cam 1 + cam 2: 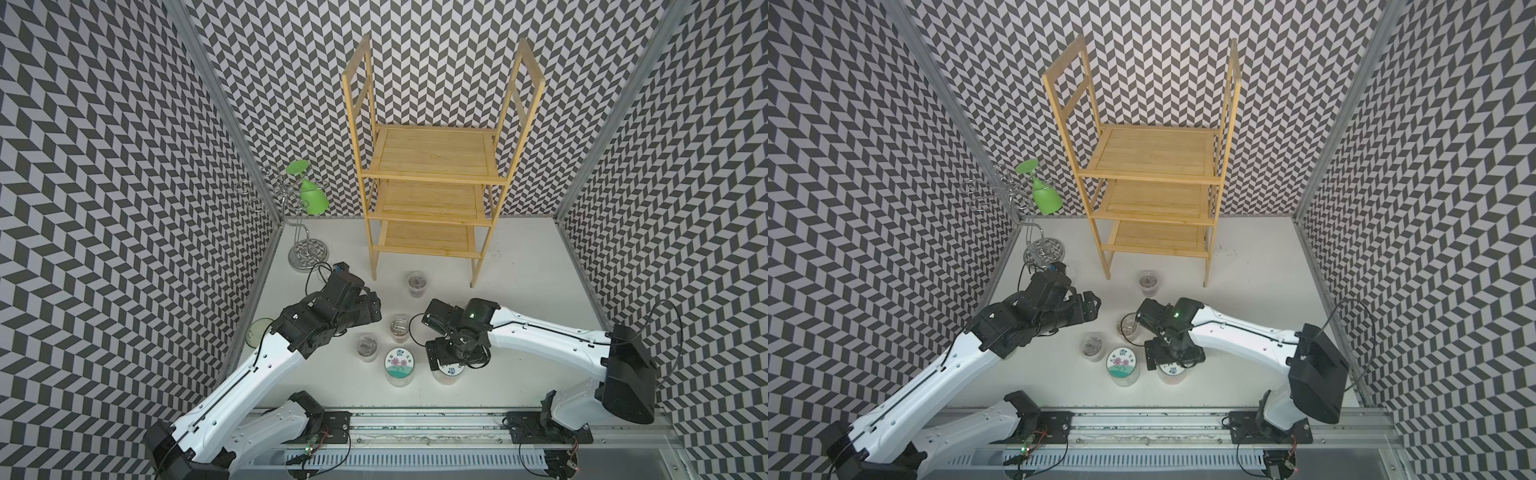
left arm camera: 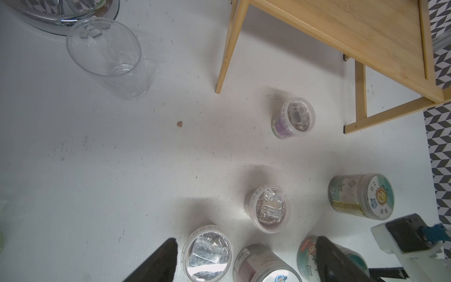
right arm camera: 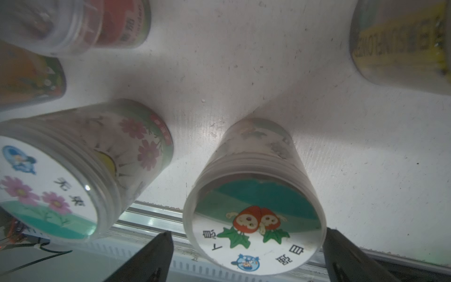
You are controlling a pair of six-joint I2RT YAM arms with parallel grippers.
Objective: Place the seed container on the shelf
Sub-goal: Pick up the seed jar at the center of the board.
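Note:
Several seed containers stand on the white table in front of the bamboo shelf (image 1: pixel 432 166). My right gripper (image 3: pixel 249 258) is open, a finger on either side of the lid of a jar with a strawberry picture (image 3: pixel 253 227). In a top view that jar (image 1: pixel 449 372) shows only partly under the right gripper (image 1: pixel 451 357). A flower-lidded jar (image 1: pixel 400 365) stands beside it. My left gripper (image 2: pixel 246 263) hangs open above a foil-topped tub (image 2: pixel 207 254) and a jar (image 2: pixel 263 266), holding nothing. All three tiers of the shelf (image 1: pixel 1154 162) are bare.
Two more small clear tubs (image 1: pixel 417 284) (image 1: pixel 400 327) sit between the arms and the shelf legs. A yellow-labelled jar (image 2: pixel 361 197) stands near the right arm. A clear cup (image 2: pixel 107 56) and a chrome stand (image 1: pixel 307 253) holding a green glass (image 1: pixel 311 195) occupy the back left.

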